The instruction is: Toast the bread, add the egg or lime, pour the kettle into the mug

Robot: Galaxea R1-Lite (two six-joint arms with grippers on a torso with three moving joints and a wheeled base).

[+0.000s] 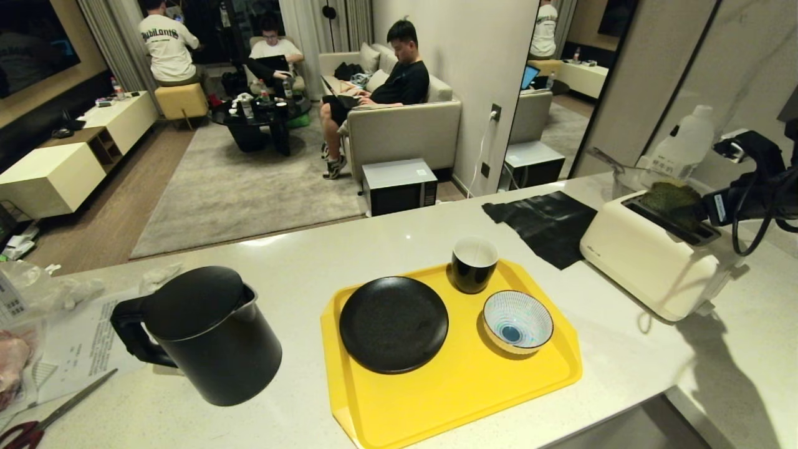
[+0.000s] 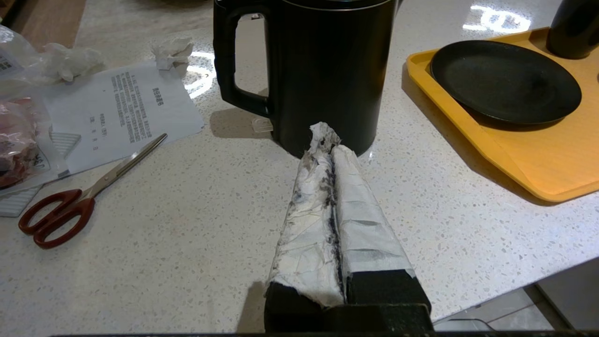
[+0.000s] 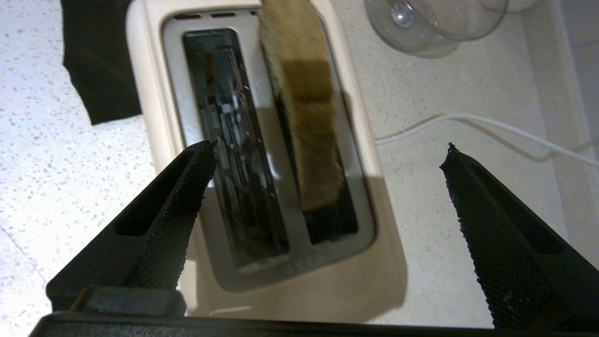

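pale speckled counter (image 1: 374, 243) holds a yellow tray (image 1: 461, 386), facing a lounge.

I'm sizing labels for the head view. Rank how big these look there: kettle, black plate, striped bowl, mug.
1. kettle, though it sits nearest the camera, which inflates it
2. black plate
3. striped bowl
4. mug, close to the bowl in apparent size, so that pair is unsure

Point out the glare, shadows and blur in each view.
Head view: the toaster casts a long dark shadow across the counter. Left wrist view: bright ceiling-light glare on the counter beside the kettle, sharp shadow under the yellow tray. Right wrist view: the bread is blurred, the right gripper sharper.
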